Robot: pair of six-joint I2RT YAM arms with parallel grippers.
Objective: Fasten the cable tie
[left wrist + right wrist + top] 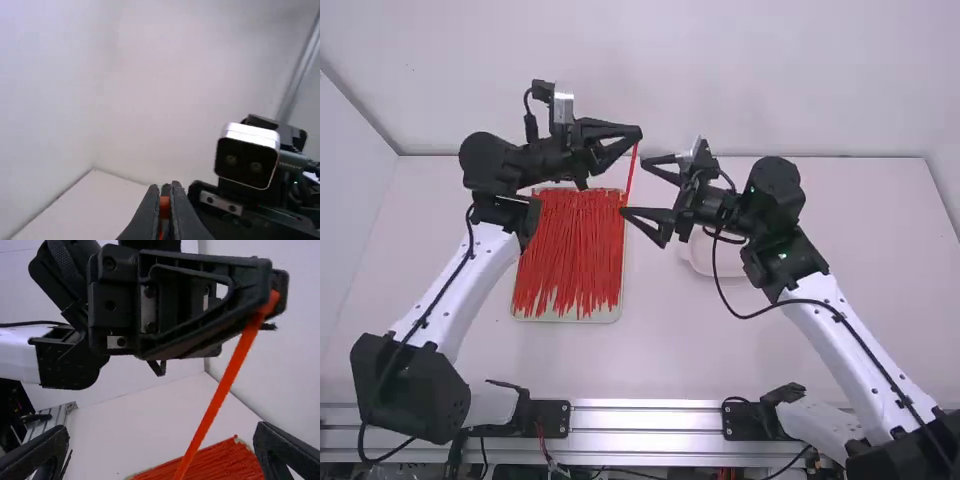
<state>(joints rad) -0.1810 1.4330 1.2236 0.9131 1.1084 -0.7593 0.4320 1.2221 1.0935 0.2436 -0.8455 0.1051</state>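
Pinching one end of a red tie (632, 170) between its pressed-together fingers, the left gripper (638, 135) is hovering above the far right corner of the tray (565, 317). The tie is hanging down from the fingertips at a slight slant, its lower end reaching toward the pile (570, 250) of red ties that is lying in the tray on the table (670, 330).

In the left wrist view, the left gripper (165, 187) is showing a sliver of the tie (163, 204) squeezed between its two fingers, and the right arm's camera (247, 160) is facing it from close by.

The right gripper (638, 187) is pointing at the tie from the right, its fingers spread wide, one above the other, and touching nothing. In the right wrist view, the right gripper (161, 429) is framing the scene with its parted fingers, while the left gripper (275, 290) is clamping the tie (225, 385) at its tip and the pile (210, 465) is lying below.

A white container (705, 262) is sitting on the table behind the right gripper.
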